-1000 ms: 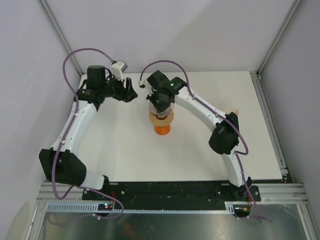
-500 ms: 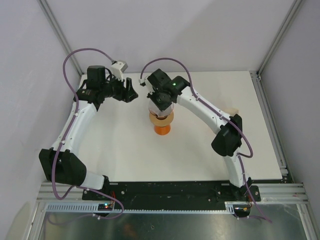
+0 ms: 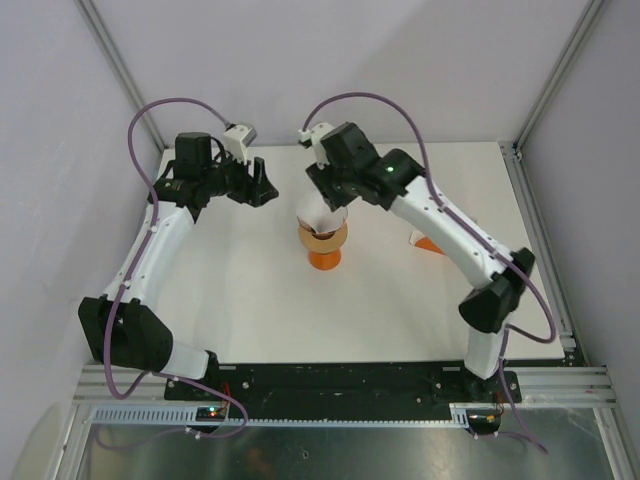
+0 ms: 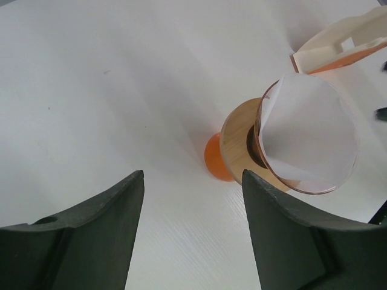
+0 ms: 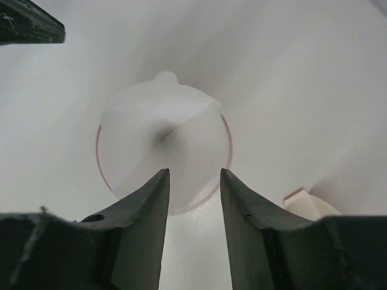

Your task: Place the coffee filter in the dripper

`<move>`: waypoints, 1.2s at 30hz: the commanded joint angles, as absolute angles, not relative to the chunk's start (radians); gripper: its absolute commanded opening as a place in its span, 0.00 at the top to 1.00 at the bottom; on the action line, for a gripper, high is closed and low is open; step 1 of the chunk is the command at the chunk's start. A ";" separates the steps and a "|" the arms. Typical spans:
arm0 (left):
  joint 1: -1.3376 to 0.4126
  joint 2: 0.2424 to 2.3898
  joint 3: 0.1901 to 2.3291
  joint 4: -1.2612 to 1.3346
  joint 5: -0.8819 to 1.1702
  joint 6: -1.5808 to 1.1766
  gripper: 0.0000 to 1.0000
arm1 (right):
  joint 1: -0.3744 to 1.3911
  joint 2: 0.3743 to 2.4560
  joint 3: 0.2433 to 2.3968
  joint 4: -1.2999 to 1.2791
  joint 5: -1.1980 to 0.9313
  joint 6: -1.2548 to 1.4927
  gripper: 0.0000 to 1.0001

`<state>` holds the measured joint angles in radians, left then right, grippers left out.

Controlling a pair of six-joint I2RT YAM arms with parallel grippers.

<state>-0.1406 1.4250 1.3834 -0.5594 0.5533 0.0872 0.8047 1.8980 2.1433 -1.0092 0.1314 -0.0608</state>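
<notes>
Coffee filter (image 5: 163, 142) now sits in the dripper (image 4: 311, 188).
Right gripper (image 5: 193, 175) backs off toward upper centre, jaws parted, empty; left gripper (image 4: 192, 176) waits spread; placing looks done.

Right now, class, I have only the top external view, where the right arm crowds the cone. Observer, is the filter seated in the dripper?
Observer: Yes. The right wrist view shows the coffee filter opened as a cone inside the dripper.
Operator: Is the right gripper gripping it?
Observer: No. The right gripper is open above it, holding nothing.
Operator: And the left?
Observer: The left gripper is open and empty, away from the dripper.
</notes>
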 commanded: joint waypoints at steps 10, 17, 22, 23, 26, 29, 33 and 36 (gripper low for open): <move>-0.059 1.345 1.276 -0.422 0.478 0.111 0.05 | 0.400 1.227 1.364 -0.464 0.076 0.101 0.23; 0.046 1.289 1.064 -0.171 0.435 0.059 0.00 | 0.141 1.076 1.114 -0.410 0.074 0.115 0.10; 0.113 1.243 0.893 0.031 0.422 0.020 0.00 | 0.025 0.975 0.946 -0.306 0.055 0.115 0.09; 0.122 1.239 0.863 0.066 0.420 0.014 0.00 | 0.003 0.959 0.909 -0.280 0.053 0.113 0.09; 0.149 1.219 0.757 0.192 0.408 0.008 0.00 | -0.040 0.905 0.805 -0.206 0.049 0.105 0.09; 0.160 1.203 0.674 0.292 0.375 0.008 0.00 | -0.055 0.860 0.722 -0.142 0.048 0.087 0.09; 0.164 1.200 0.587 0.375 0.360 0.008 0.00 | -0.060 0.821 0.640 -0.092 0.063 0.081 0.09; 0.169 1.197 0.524 0.442 0.391 0.008 0.00 | -0.061 0.800 0.599 -0.060 0.066 0.085 0.08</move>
<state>0.1551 1.2289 0.5816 0.2745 0.3862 0.0174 -0.0559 0.8379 0.6334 -0.1852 0.0620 0.0937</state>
